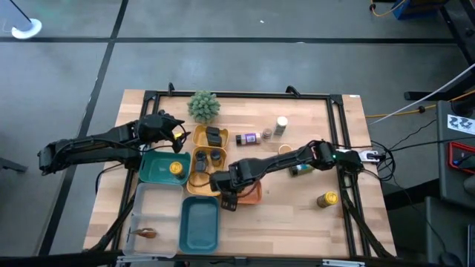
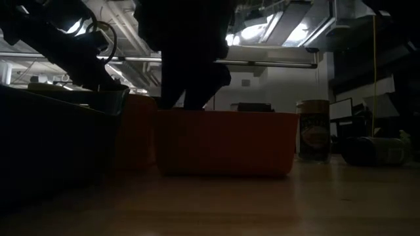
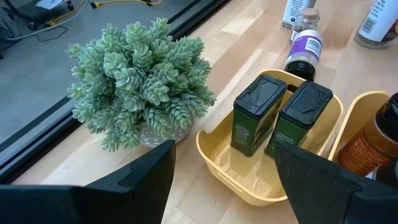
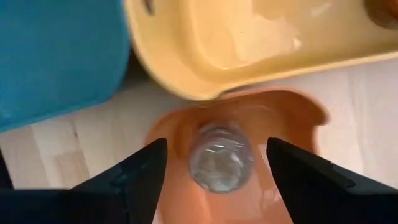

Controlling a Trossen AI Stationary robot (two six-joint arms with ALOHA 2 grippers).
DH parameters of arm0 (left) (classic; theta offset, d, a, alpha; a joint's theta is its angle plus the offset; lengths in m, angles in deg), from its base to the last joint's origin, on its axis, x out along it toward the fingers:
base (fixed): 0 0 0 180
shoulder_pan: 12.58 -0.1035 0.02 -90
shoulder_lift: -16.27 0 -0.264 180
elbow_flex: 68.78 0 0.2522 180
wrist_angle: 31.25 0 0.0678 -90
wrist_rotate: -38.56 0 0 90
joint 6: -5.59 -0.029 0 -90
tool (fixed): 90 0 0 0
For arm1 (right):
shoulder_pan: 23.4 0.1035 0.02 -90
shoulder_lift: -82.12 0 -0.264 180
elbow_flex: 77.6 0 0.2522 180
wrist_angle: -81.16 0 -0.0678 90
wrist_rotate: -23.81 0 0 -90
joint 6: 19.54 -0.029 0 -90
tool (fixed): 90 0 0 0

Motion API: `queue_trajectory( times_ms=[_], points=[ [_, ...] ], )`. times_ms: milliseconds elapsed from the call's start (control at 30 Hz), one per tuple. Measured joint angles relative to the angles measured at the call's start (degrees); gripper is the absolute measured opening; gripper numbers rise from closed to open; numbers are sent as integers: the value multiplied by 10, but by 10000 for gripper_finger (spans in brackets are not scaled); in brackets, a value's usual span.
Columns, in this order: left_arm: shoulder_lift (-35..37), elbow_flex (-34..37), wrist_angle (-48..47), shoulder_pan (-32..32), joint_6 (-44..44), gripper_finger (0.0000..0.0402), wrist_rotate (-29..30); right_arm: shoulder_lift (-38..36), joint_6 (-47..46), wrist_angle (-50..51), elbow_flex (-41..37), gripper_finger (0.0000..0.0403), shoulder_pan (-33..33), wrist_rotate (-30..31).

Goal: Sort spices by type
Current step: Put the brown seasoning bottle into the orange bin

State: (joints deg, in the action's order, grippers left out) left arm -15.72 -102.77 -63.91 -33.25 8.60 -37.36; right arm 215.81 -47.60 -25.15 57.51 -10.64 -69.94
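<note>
My right gripper point(image 4: 214, 174) point(image 1: 226, 194) is open and points down over the orange tray point(image 4: 292, 118) point(image 1: 251, 194). Its fingers stand on either side of a clear jar point(image 4: 221, 155) that stands in that tray, apart from it. My left gripper point(image 3: 224, 180) point(image 1: 169, 127) is open and hovers beside the fuzzy green plant point(image 3: 140, 87). In front of it is a yellow tray point(image 3: 249, 186) with two dark-capped green tins point(image 3: 258, 115) standing in it. More spices lie on the table: a purple-labelled bottle point(image 1: 247, 139) on its side, a white-capped jar point(image 1: 281, 124) and a yellow-capped jar point(image 1: 327, 199).
A teal tray point(image 1: 156, 172) holds a yellow-capped jar point(image 1: 176, 168). A second yellow tray point(image 1: 194, 182) sits by the orange one. A teal tray point(image 1: 200, 226) and a clear tray with a brown packet point(image 1: 146, 233) lie near the front edge. A dark green jar point(image 1: 300, 170) lies under my right arm.
</note>
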Motion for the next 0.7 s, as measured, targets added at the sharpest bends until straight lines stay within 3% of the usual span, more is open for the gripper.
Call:
queue_trajectory(
  times_ms=[167, 500, 700],
  points=[
    [0, 0, 0, 0, 0, 263, 0, 0, 49, 76, 46, 276, -21, -31],
    [0, 0, 0, 0, 0, 263, 0, -2, 193, 297, 108, 276, -73, 122],
    [0, 0, 0, 0, 2, 263, 0, -2, 282, 302, 101, 276, -135, 88]
  ],
)
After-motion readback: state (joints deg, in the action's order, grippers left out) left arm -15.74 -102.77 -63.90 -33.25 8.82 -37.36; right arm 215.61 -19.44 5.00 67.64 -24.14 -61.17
